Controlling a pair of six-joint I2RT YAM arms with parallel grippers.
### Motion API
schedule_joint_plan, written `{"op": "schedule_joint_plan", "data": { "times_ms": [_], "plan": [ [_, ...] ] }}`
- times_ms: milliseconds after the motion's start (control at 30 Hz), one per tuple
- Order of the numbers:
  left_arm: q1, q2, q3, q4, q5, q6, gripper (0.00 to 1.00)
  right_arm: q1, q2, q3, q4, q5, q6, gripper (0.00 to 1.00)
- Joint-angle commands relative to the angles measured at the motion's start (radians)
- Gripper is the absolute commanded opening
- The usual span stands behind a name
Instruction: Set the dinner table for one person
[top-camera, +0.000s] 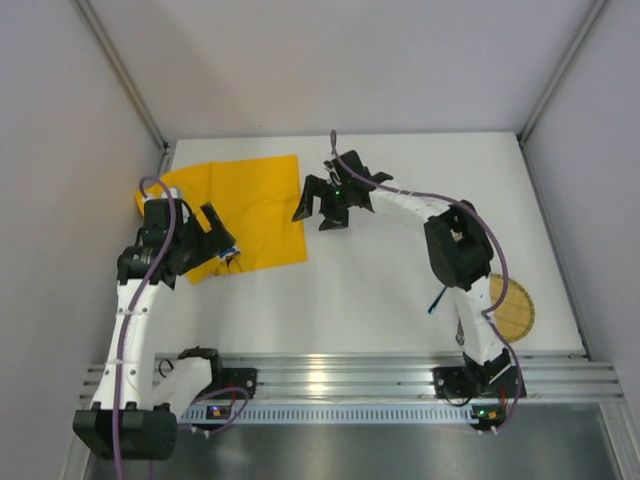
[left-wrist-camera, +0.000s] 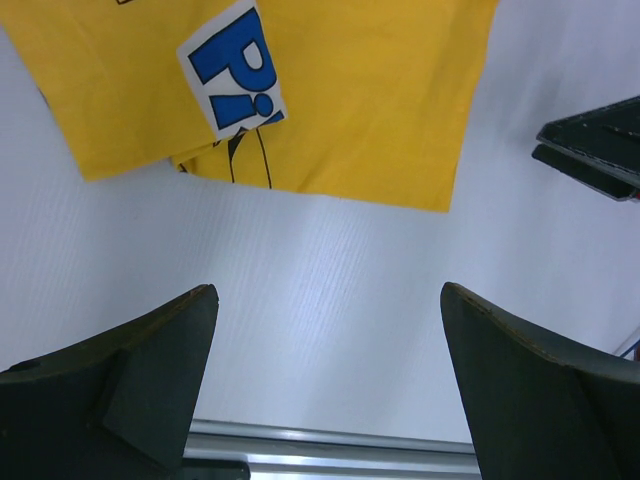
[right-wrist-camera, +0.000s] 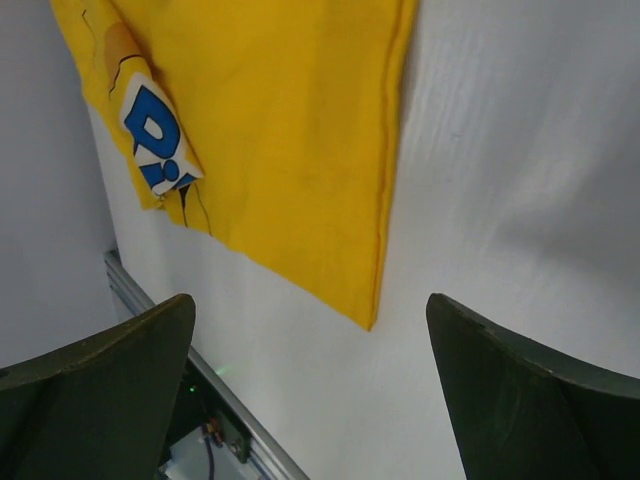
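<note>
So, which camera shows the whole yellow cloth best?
The top external view: the yellow cloth lies there almost entire, only its left part behind the left arm. Both wrist views show just a part, with the folded corner bearing blue letters.

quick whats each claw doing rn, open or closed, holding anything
Left claw: open, holding nothing.
Right claw: open, holding nothing.

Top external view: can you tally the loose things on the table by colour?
Yellow: 1, the yellow cloth
Tan: 1, the tan round mat, partly behind the right arm
Blue: 1, a slim blue item, too small to tell what it is
Total: 3 on the dinner table
</note>
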Motion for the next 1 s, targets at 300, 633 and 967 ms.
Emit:
{"op": "schedule_joint_plan", "data": {
  "times_ms": [300, 633, 967],
  "plan": [
    [-0.001, -0.133, 0.018, -0.236, -0.092, -0.014, 0.98, 0.117, 0.156, 0.017, 0.217, -0.099, 0.266, 1.0],
    [0.001, -0.174, 0.043, -0.313, -0.098, -0.025, 0.98, 0.195, 0.3, 0.155, 0.226, -0.126, 0.335, 0.98],
    [-0.001, -0.162, 0.043, -0.313, -0.098, -0.019, 0.98, 0.2, 0.363, 0.215, 0.29, -0.177, 0.376, 0.25]
  ]
}}
